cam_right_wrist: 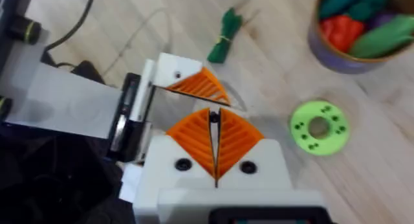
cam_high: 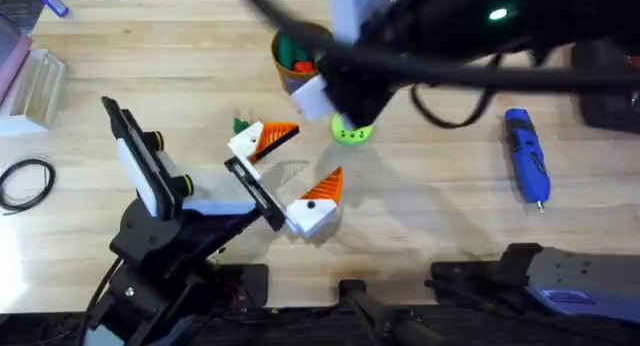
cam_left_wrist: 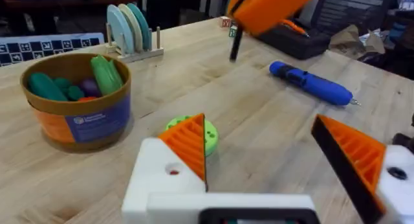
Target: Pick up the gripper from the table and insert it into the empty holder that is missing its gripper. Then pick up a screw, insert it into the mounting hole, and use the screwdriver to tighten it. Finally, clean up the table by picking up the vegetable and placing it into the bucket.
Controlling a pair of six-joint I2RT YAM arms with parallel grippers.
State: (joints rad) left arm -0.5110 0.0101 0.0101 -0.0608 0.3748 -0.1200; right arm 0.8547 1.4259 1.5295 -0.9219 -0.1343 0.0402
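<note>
Two claws: the left claw stands wide apart low over the desk; the right claw has its orange pads pressed together with a small black screw between their tips.
Holder: both white blocks on the left claw carry an orange wedge, so the insert step looks done.
Vegetable: a small dark green piece lying on the desk just beside the left claw's far finger, well apart from the bucket.
Handling: probably light, soft and thin — it could slip out of a shallow pinch or flatten under the pads.
Hold: across its middle, pads coming straight down on either side.
Screwdriver: lies on the desk toward the right side, likely stiff and smooth — its thick blue body is the best place to hold.
Green disc: lies near the bucket, not to be mistaken for the vegetable.
</note>
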